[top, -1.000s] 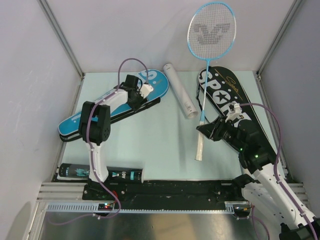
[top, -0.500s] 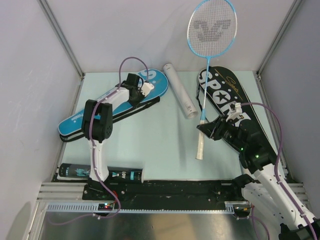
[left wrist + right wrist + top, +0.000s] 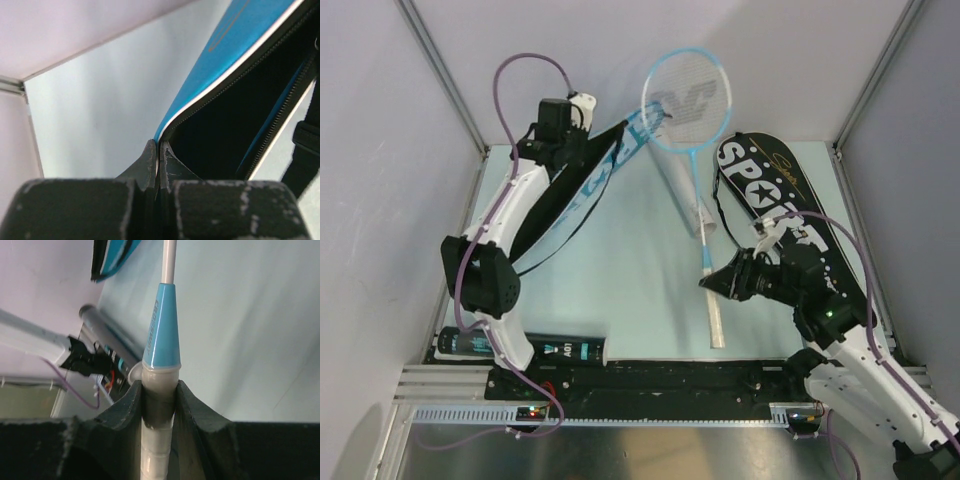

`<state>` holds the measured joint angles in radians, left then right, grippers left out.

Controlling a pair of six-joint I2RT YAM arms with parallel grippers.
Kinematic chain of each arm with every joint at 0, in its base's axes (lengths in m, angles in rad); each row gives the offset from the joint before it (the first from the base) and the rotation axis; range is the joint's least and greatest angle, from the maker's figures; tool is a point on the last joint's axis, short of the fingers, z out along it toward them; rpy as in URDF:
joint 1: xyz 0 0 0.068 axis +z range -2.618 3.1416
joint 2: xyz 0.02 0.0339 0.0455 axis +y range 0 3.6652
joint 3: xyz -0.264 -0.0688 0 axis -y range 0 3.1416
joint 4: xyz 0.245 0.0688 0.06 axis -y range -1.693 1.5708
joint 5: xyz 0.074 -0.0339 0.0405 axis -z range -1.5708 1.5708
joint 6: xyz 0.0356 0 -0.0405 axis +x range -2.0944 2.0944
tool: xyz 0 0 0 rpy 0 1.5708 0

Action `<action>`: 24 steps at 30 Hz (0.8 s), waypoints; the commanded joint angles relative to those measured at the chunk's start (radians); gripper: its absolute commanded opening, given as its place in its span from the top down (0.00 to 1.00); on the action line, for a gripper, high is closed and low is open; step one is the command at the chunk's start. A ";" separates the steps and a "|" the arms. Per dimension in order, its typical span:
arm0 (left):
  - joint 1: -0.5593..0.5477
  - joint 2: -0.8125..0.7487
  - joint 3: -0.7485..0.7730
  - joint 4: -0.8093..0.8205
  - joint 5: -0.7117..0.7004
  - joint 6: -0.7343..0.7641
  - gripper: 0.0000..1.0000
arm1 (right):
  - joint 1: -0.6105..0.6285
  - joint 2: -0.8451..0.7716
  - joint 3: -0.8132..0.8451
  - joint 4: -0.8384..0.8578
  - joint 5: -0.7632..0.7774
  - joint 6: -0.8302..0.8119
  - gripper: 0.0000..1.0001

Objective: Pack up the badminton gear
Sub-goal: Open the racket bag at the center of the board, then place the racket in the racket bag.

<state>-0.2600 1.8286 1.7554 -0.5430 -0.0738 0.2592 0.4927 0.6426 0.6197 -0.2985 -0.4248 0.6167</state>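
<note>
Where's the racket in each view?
Top: racket slants across the centre, handle in the right jaws.
Left wrist: not in view.
Right wrist: racket runs up the centre, handle between the jaws.
Shared landmark: blue cover, seen in all three.

A white tube [image 3: 682,195] lies on the pale table [image 3: 630,280]. Right of it rests a black cover [image 3: 780,195]; left and nearer, a black tube [image 3: 470,343].

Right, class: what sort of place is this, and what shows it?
Probably a robot test cell, not a sports hall: grey walls on metal framing box in a table; bolted-down left arm and right arm hold a blue cover and a racket.
</note>
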 commanded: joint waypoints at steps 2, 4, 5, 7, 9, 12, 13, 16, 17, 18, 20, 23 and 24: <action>-0.004 -0.048 0.072 0.016 -0.123 -0.210 1.00 | 0.193 0.036 0.057 0.016 0.029 0.071 1.00; -0.004 -0.043 0.085 0.008 -0.119 -0.241 1.00 | 0.288 0.066 0.057 0.011 0.087 0.108 1.00; -0.004 -0.039 0.096 0.001 -0.121 -0.269 1.00 | 0.333 0.078 0.057 0.011 0.124 0.124 1.00; -0.004 -0.026 0.114 -0.017 -0.133 -0.309 1.00 | 0.437 0.103 0.056 0.009 0.193 0.153 1.00; -0.004 -0.010 0.130 -0.033 -0.173 -0.351 1.00 | 0.511 0.119 0.056 0.005 0.255 0.179 1.00; -0.004 0.019 0.152 -0.056 -0.243 -0.412 1.00 | 0.568 0.125 0.057 -0.001 0.315 0.212 1.00; -0.003 0.031 0.158 -0.062 -0.269 -0.437 1.00 | 0.577 0.123 0.057 -0.004 0.326 0.220 1.00; -0.002 0.057 0.172 -0.072 -0.284 -0.489 1.00 | 0.583 0.117 0.058 -0.011 0.345 0.244 1.00; -0.002 0.065 0.176 -0.074 -0.278 -0.505 1.00 | 0.581 0.122 0.059 -0.017 0.351 0.249 1.00; -0.003 0.072 0.179 -0.075 -0.268 -0.520 1.00 | 0.578 0.129 0.064 -0.024 0.353 0.254 1.00; -0.003 0.084 0.184 -0.075 -0.250 -0.564 1.00 | 0.575 0.162 0.077 -0.035 0.348 0.257 1.00; 0.000 0.105 0.197 -0.076 -0.195 -0.617 1.00 | 0.575 0.223 0.085 -0.018 0.346 0.262 1.00; 0.000 0.112 0.203 -0.077 -0.169 -0.637 1.00 | 0.573 0.241 0.088 -0.001 0.347 0.267 1.00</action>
<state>-0.2607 1.9312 1.8870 -0.6586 -0.2935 -0.2543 1.0695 0.8318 0.6476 -0.3668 -0.1154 0.8619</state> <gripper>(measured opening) 0.010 0.296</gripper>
